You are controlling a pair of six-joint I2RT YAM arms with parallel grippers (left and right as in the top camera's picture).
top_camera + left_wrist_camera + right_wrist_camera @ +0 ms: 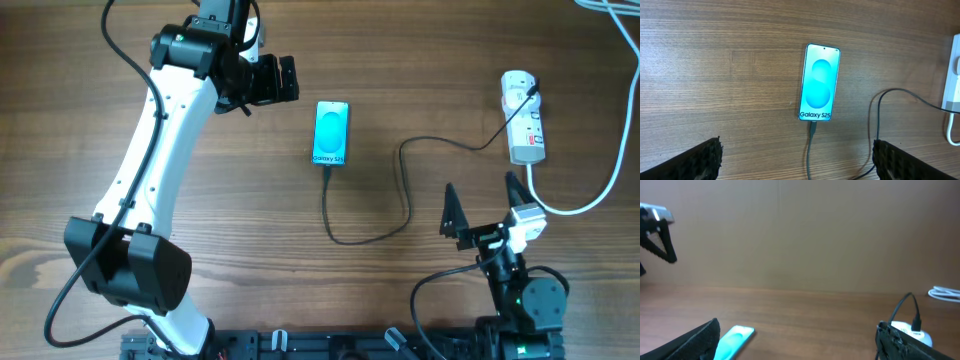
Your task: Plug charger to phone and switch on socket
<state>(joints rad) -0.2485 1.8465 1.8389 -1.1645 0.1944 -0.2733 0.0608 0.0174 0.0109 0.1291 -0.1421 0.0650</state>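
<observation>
The phone (331,133) lies flat mid-table, its turquoise screen up, and it also shows in the left wrist view (819,82) and the right wrist view (734,339). The black charger cable (372,236) loops from the socket (524,118) to the phone's bottom edge, where its plug (812,126) sits in the port. The white power strip lies at the right, and its end shows in the right wrist view (912,331). My left gripper (272,78) is open and empty, left of the phone. My right gripper (485,213) is open and empty, in front of the power strip.
A thick white cord (600,195) runs from the power strip round to the table's right edge and up to the back right corner. The arm bases stand along the front edge.
</observation>
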